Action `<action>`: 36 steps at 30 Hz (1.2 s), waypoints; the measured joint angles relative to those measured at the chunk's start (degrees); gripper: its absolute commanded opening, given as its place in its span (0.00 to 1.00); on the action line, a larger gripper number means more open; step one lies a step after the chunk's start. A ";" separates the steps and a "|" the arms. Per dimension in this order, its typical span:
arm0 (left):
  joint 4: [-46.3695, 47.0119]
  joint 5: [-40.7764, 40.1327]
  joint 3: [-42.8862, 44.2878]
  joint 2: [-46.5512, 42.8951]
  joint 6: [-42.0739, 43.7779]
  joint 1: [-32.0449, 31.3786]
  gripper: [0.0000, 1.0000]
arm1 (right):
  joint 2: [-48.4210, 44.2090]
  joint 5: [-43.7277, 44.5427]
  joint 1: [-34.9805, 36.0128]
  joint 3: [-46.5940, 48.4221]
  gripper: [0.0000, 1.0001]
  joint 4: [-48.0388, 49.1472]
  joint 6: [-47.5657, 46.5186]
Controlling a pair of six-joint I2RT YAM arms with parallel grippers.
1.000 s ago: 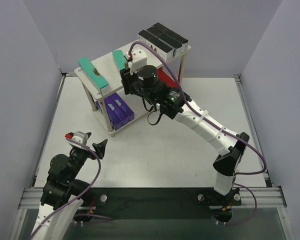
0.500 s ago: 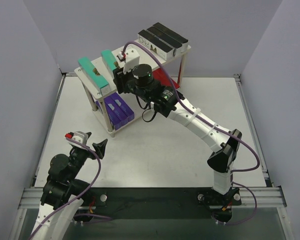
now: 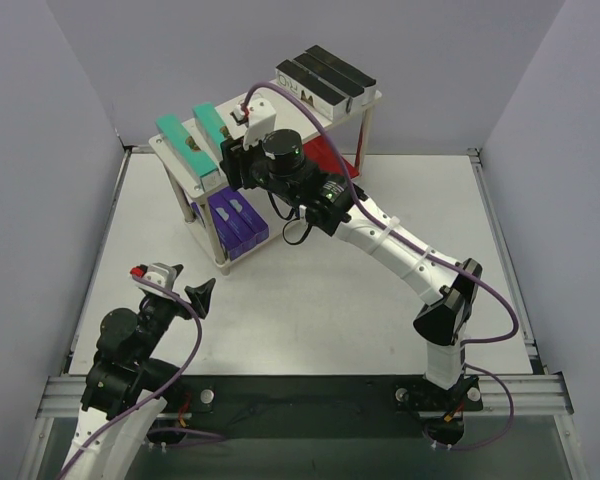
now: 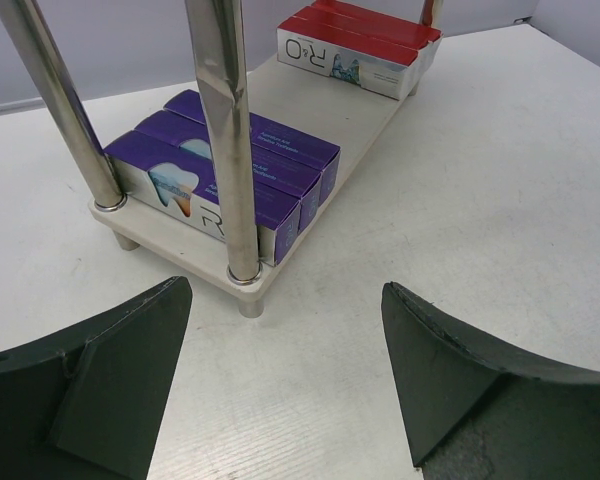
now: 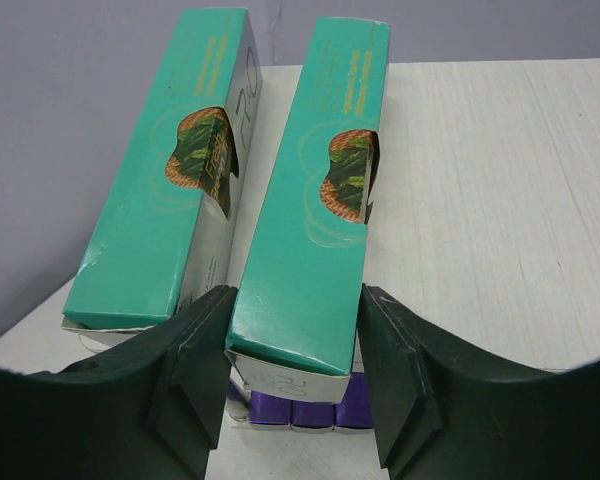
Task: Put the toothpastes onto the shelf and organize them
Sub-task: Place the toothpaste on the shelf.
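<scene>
- Right gripper [image 5: 295,340] clasps a teal carton [image 5: 315,200] lying on the shelf [image 5: 480,200] top beside another teal carton [image 5: 170,200]; only its wrist view shows contact.
- Left gripper [image 4: 285,340] gapes wide, facing purple cartons [image 4: 230,170] on the lower board.
- Black cartons [image 3: 330,75] appear only from above.

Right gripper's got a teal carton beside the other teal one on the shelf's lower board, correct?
Not the lower board: it is the top board. The right gripper has the teal carton beside the other teal carton up there, as the top external view shows.
</scene>
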 measured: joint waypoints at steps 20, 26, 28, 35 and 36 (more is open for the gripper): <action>0.02 0.02 0.00 0.31 0.00 0.00 0.88 | -4.35 -1.57 -0.72 -2.71 0.60 4.37 5.40; 0.00 0.04 0.00 0.59 0.00 0.00 0.88 | -5.40 -1.62 -3.10 -3.23 0.57 7.52 11.54; 0.00 0.04 0.00 0.59 0.02 0.00 0.88 | -5.33 -1.60 -4.31 -3.52 0.56 7.76 14.03; 0.00 0.02 0.00 0.59 0.02 0.00 0.88 | -2.14 -1.27 -7.02 -3.15 0.55 8.68 21.90; 0.00 0.02 0.00 0.59 0.00 0.00 0.88 | -1.49 -1.31 -7.04 -3.10 0.55 8.72 22.73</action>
